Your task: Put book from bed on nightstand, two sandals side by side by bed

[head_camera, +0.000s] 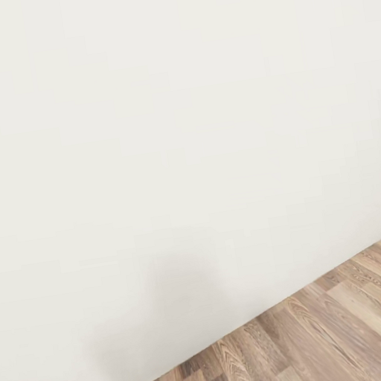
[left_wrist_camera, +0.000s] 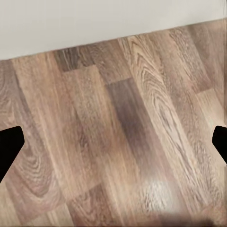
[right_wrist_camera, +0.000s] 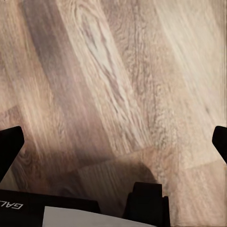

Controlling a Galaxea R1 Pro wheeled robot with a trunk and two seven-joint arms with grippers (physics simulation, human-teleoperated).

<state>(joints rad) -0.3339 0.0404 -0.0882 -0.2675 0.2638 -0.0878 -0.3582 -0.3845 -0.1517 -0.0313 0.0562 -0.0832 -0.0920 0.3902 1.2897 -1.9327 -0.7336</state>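
My left gripper [left_wrist_camera: 113, 142] and right gripper [right_wrist_camera: 113, 142] both hang spread apart, empty, over the floor [head_camera: 333, 328]. Facing the near wall [head_camera: 159, 146], I could bump it while turning.

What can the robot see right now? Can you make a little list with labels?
place: close to a white wall
floor: brown wood-plank floor, with nothing lying on the part seen
left gripper: open, holding nothing, over the planks
right gripper: open, holding nothing, over the planks
shadow: faint grey patch low on the wall
task things: none in sight yet
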